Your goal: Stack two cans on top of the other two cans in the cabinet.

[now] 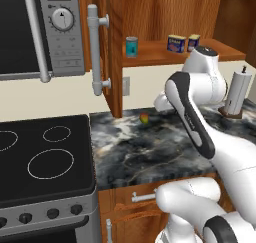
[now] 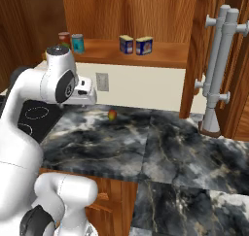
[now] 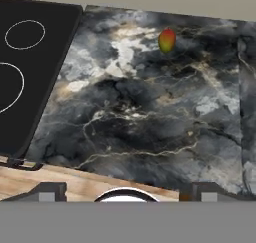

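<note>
The gripper (image 3: 125, 194) hangs wide open and empty over the counter (image 3: 150, 127), a small fruit (image 3: 167, 40) at one o'clock. Beyond, four cans sit unstacked on the cabinet (image 2: 160, 53) shelf: two round cans (image 2: 71, 42) at eleven o'clock, two blue cans (image 2: 135, 45) at twelve. Reaching in could topple one.

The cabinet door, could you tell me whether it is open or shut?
Open: the cabinet door stands swung out, exposing the cans on its shelf.

No legible text; microwave (image 1: 45, 32) display unreadable.

Open cabinet (image 1: 150, 57), teal can (image 1: 131, 46), two blue cans (image 1: 176, 43), microwave (image 1: 30, 32), stovetop (image 1: 45, 157)
</note>
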{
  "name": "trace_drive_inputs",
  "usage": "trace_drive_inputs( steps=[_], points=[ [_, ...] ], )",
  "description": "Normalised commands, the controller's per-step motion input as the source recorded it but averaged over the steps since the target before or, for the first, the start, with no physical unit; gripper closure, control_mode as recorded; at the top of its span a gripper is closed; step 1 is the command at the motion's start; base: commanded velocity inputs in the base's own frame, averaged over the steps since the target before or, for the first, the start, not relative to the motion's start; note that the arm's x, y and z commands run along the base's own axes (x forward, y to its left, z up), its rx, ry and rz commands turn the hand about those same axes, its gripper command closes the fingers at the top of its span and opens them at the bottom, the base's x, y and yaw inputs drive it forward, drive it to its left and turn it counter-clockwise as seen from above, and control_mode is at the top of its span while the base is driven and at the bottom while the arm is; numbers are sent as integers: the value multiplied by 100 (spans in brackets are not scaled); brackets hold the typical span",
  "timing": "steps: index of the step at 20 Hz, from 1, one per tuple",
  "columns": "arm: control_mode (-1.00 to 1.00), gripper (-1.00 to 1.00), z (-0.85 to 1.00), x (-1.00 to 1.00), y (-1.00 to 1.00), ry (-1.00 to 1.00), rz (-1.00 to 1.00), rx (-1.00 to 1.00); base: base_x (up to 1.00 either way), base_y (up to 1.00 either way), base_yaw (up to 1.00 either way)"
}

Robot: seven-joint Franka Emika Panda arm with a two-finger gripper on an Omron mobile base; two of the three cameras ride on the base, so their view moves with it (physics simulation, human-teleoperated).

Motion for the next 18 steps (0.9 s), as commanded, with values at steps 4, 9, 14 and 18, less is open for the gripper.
trace_drive_inputs(
  steps=[4, 9, 14, 18],
  points=[
    [-100, -100, 12, -17, 5, -47, 9, 0, 0, 0, 0],
    [-100, -100, 22, -1, 3, -39, 5, 0, 0, 0, 0],
    [-100, -100, 48, 4, 13, -5, 0, 0, 0, 0, 0],
    [-100, -100, 58, 10, 11, 0, 0, 0, 0, 0, 0]
  ],
)
